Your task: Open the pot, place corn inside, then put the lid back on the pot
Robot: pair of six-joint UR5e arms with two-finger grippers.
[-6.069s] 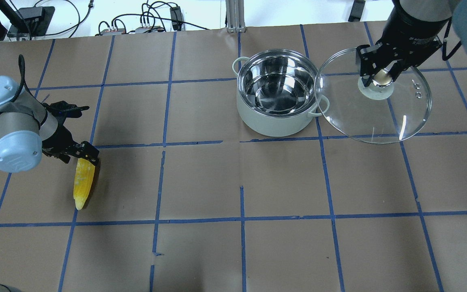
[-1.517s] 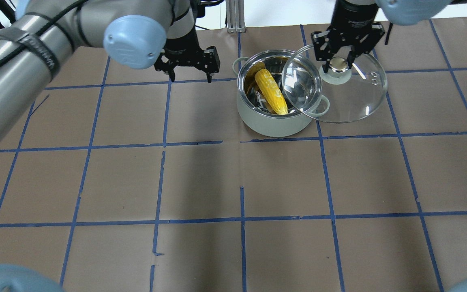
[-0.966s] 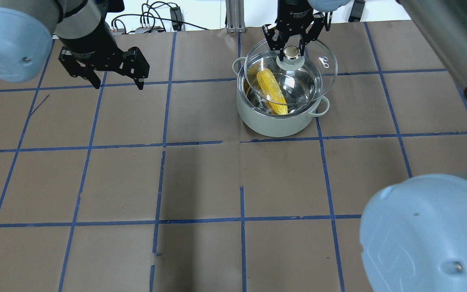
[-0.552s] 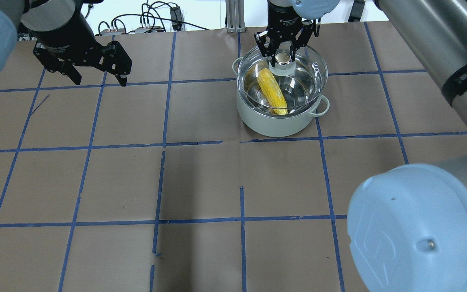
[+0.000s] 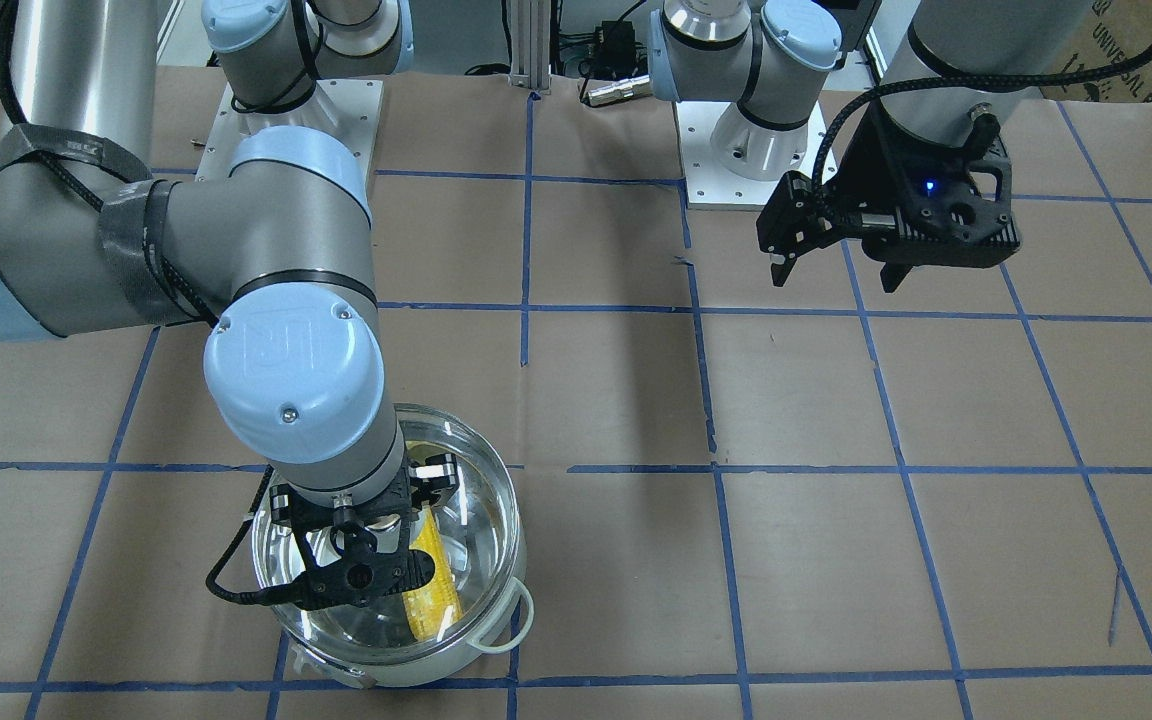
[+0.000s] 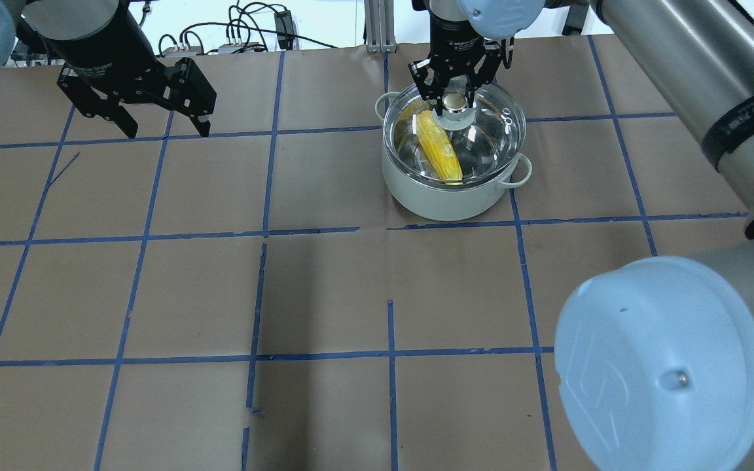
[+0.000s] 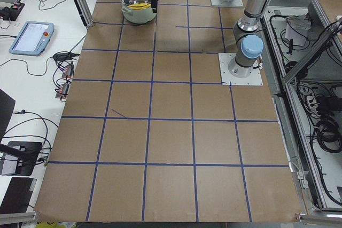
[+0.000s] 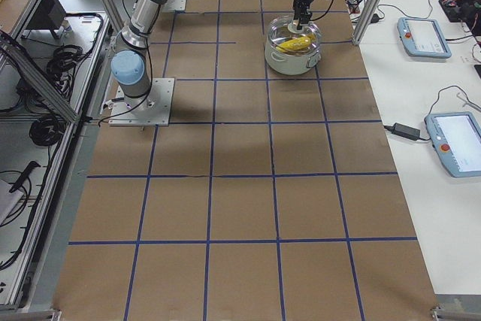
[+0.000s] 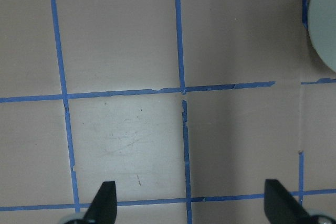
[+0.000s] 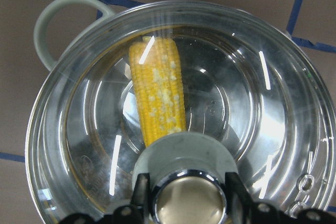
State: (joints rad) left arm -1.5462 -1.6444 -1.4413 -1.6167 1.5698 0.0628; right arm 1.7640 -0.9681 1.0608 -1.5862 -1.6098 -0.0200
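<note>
The pot (image 6: 442,199) stands at the table's far middle. The yellow corn (image 6: 439,137) lies inside it, seen through the glass. The clear lid (image 6: 491,140) covers the pot's mouth, about level with the rim. I cannot tell whether it rests fully. My right gripper (image 6: 455,99) is shut on the lid's knob (image 10: 189,198) from above. The right wrist view shows the corn (image 10: 157,98) under the lid and a pot handle (image 10: 58,24). My left gripper (image 6: 167,134) is open and empty, above the table far to the pot's left. The front view shows the pot (image 5: 416,672), the lid (image 5: 476,520) and the corn (image 5: 431,590).
Brown paper with a blue tape grid covers the table (image 6: 324,294). The right arm's elbow (image 6: 658,366) fills the overhead view's lower right. Cables and boxes (image 6: 239,39) lie beyond the far edge. The left wrist view shows bare paper and the pot's edge (image 9: 323,24).
The corn went from my left gripper into the pot. My right gripper carried the lid from the pot's right to over its mouth and lowered it. The left gripper drew back left, open.
</note>
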